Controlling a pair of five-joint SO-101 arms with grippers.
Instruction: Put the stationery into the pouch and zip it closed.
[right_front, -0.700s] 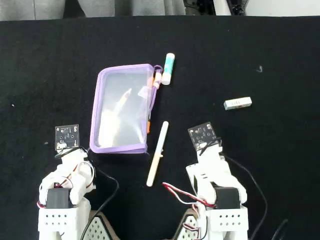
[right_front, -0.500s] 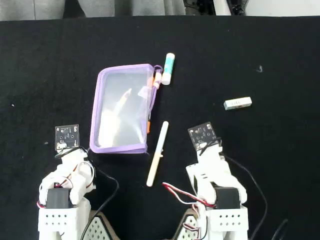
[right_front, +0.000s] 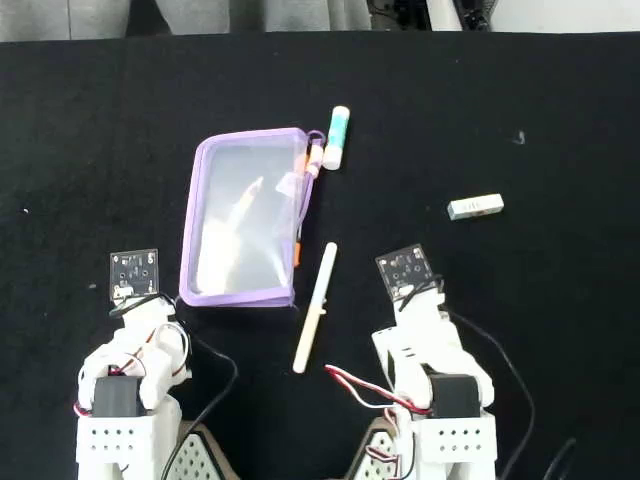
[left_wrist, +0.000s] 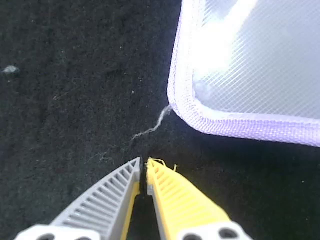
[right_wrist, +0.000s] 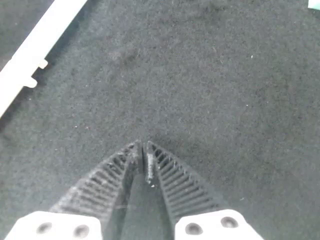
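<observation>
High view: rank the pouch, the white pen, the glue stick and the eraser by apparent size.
1. pouch, by far.
2. white pen, long but thin.
3. glue stick and eraser: too alike to rank.

The pouch (left_wrist: 250, 60) is cut off in the left wrist view, the white pen (right_wrist: 35, 45) in the right; the pouch's contents are indistinct.

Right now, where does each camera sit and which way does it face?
High view: overhead, facing down at the table; left arm, right arm show.
Left wrist view: on that wrist, facing down past shut left gripper at pouch.
Right wrist view: on that wrist, facing down past shut right gripper at pen.
Shared: pouch, high and left; pen, high and right.
</observation>
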